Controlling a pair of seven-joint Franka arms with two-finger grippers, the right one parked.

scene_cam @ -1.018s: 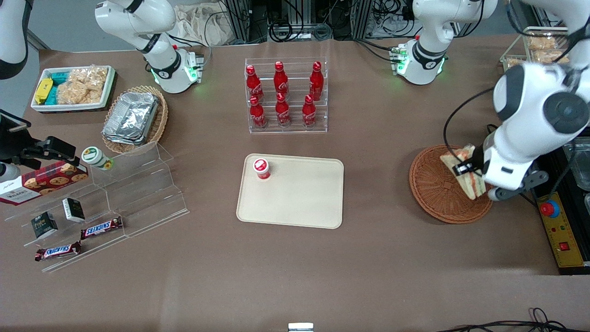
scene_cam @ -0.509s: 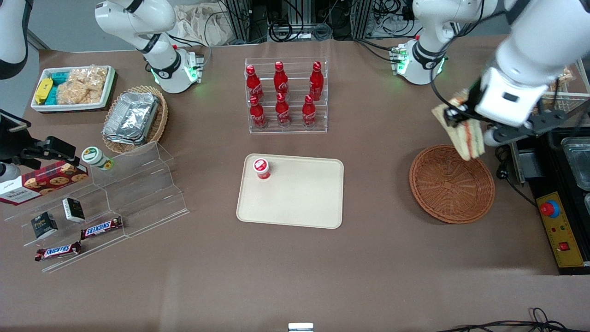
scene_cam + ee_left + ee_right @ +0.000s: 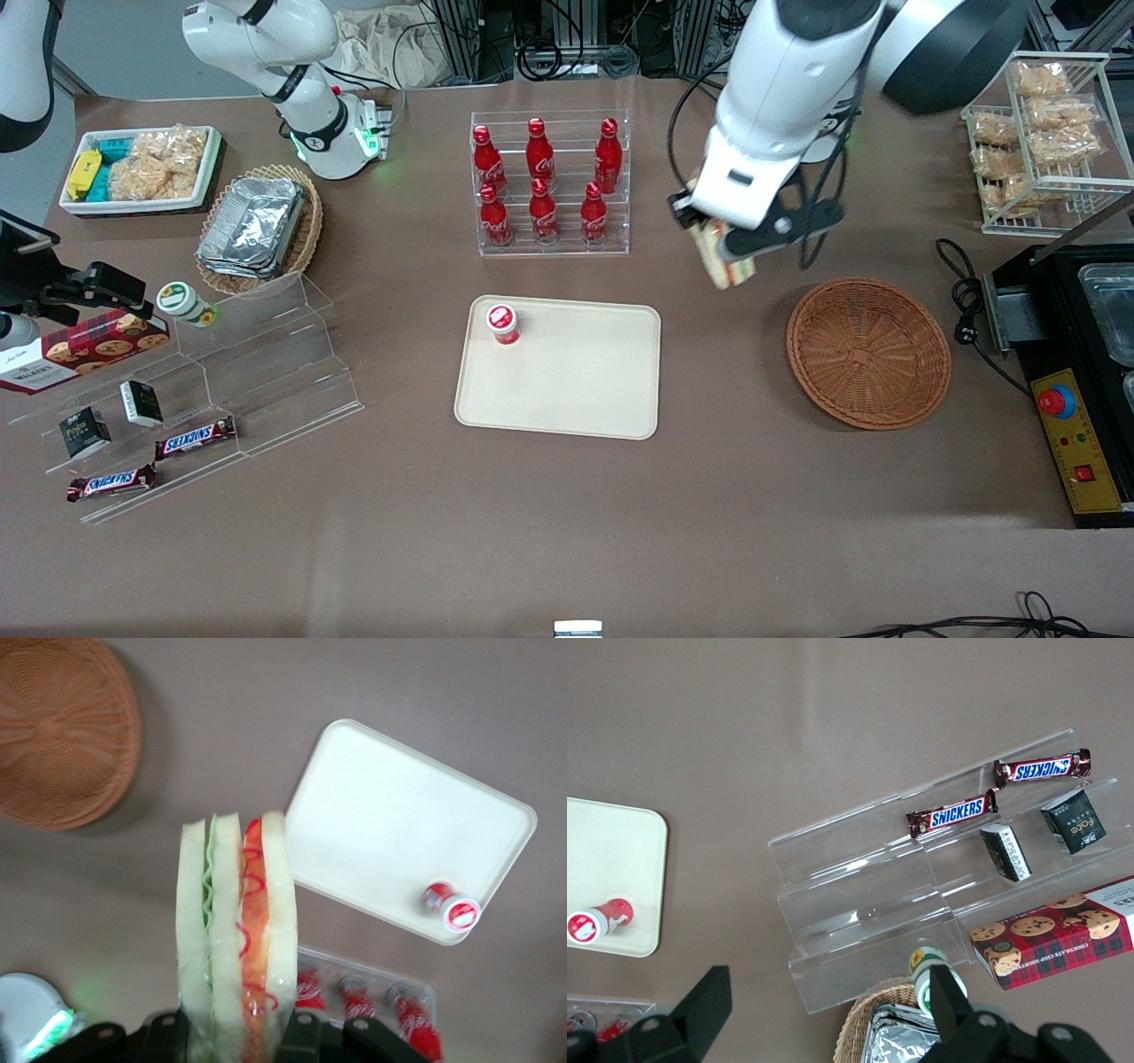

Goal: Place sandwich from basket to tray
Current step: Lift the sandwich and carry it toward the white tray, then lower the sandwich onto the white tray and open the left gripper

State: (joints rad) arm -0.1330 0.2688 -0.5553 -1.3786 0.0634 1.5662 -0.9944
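Observation:
My left gripper (image 3: 719, 241) is shut on the sandwich (image 3: 728, 259), a pale bread wedge with red and green filling, and holds it in the air between the basket and the tray, farther from the front camera than both. The sandwich (image 3: 235, 930) stands upright between the black fingers (image 3: 299, 1036) in the left wrist view. The reddish-brown wicker basket (image 3: 868, 353) (image 3: 62, 731) holds nothing, toward the working arm's end. The cream-beige tray (image 3: 560, 367) (image 3: 399, 828) lies mid-table with a small red-capped bottle (image 3: 502, 323) (image 3: 450, 908) on one corner.
A clear rack of red cola bottles (image 3: 549, 182) stands beside the gripper, farther from the front camera than the tray. A wire rack of snack bags (image 3: 1036, 133) and a black control box (image 3: 1076, 425) sit at the working arm's end. A clear stepped shelf (image 3: 204, 390) holds snacks toward the parked arm's end.
The gripper lifted the sandwich out of the basket and carried it sideways toward the tray, past the basket's rim. The basket now holds nothing.

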